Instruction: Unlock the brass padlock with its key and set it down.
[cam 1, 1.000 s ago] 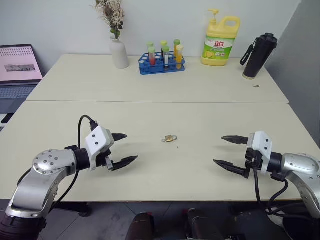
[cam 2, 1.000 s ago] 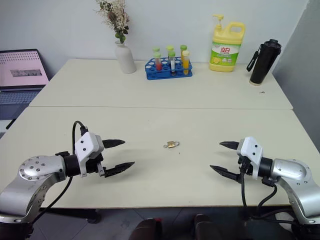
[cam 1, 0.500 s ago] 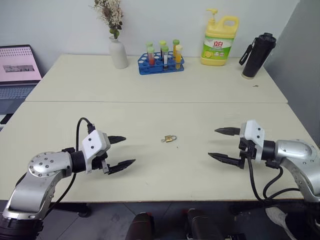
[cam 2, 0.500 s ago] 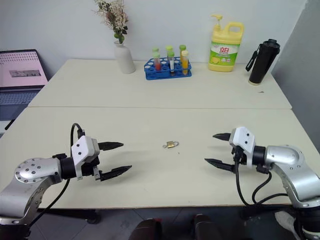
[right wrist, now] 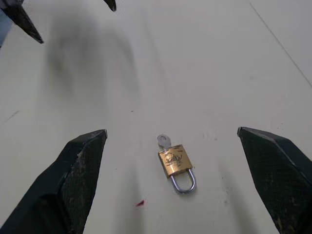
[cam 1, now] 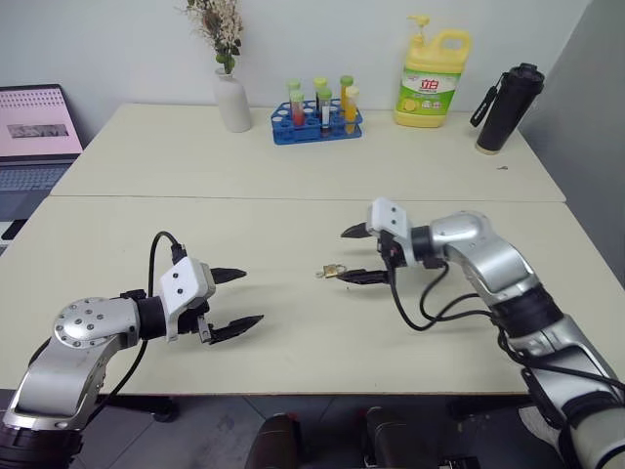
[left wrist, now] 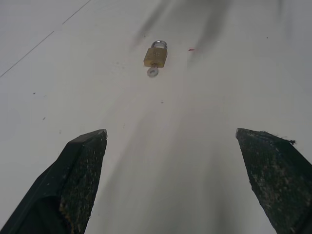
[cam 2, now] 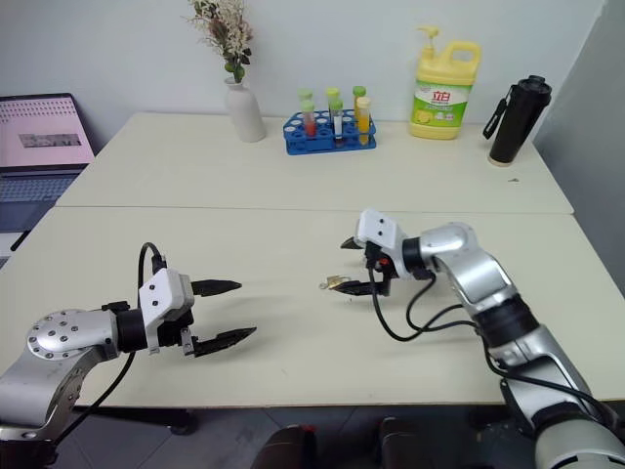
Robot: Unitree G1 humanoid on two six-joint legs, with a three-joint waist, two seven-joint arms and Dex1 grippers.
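On the tabletop (cam 1: pixel 293 322), near the middle, lies the brass padlock (cam 1: pixel 333 271) with its key (right wrist: pixel 164 141) already in it. The right pincer (cam 1: pixel 355 255) has swung in from the right side and now hovers by the lock, wide and empty. So a grab looks close. The left pincer (cam 1: pixel 232 298) waits wide too, well apart. There is lots of bare room around, far from any edge.

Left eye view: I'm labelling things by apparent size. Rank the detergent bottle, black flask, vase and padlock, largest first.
1. Detergent bottle
2. Black flask, close to the bottle, narrower
3. Vase
4. Padlock, smallest by far though nearer the camera
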